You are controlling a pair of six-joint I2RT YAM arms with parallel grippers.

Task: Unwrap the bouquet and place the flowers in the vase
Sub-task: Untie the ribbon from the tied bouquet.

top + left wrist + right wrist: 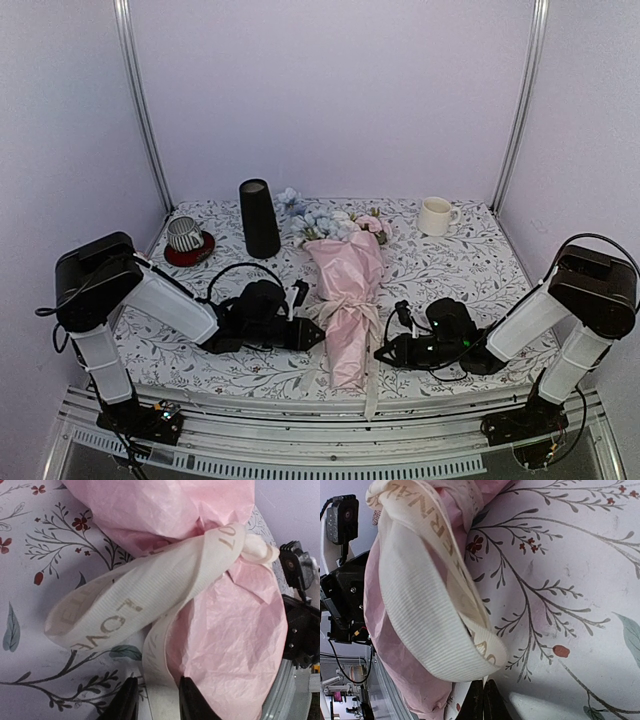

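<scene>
Floral-print table [470, 270], lilac walls. Bouquet [345, 300] flat at centre, flowers [330, 222] toward the black vase [259, 220], bow not yet undone. Left fingers [192, 702] apart, straddling a ribbon [150, 590] tail. Right fingers [492, 705] pressed together just under a loop, apparently empty. Best to pinch the tail firmly, then draw straight outward, sparing the paper.

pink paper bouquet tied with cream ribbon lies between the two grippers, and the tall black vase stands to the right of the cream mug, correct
No. The tall matte black tapered vase stands left of the cream ceramic mug, not right, as the top external view shows. The pink tissue-paper bouquet tied with cream ribbon does lie between the left gripper and right gripper.
</scene>
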